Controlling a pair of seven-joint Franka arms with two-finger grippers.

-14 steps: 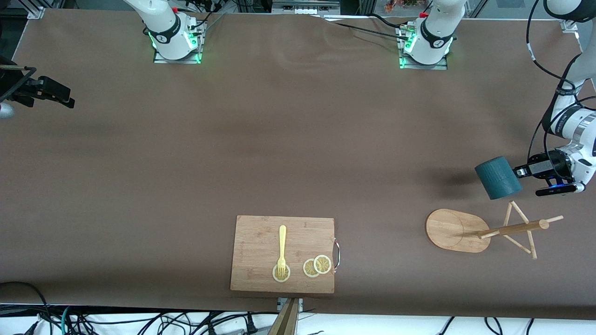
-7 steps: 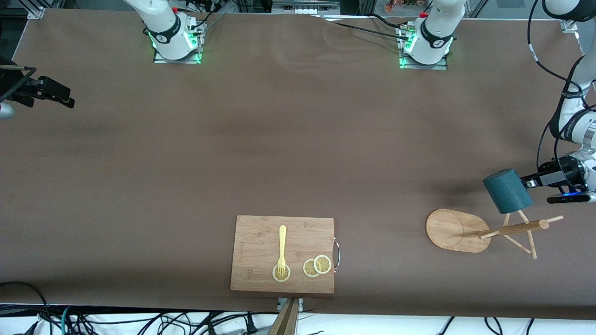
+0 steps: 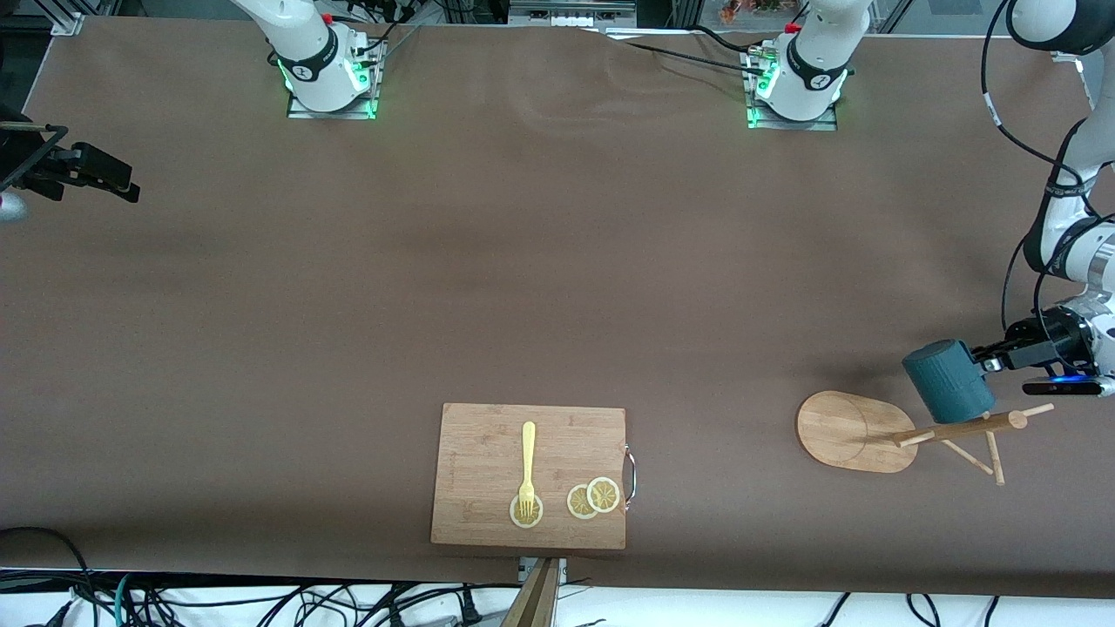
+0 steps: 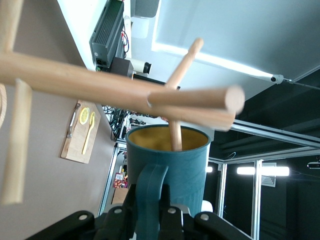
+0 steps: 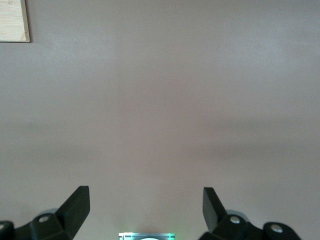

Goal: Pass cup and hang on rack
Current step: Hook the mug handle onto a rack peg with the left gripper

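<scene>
L gripper (image 4: 150, 212) holds cup (image 3: 948, 380), peg (image 4: 175, 134) inside.

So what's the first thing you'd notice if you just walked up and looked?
The dark teal cup, held by its handle in the shut fingers of the left gripper, right over the wooden rack at the left arm's end of the table; one peg pokes up past its yellow inside. After that, the cutting board near the front camera, with a yellow fork and lemon slices on it.
</scene>
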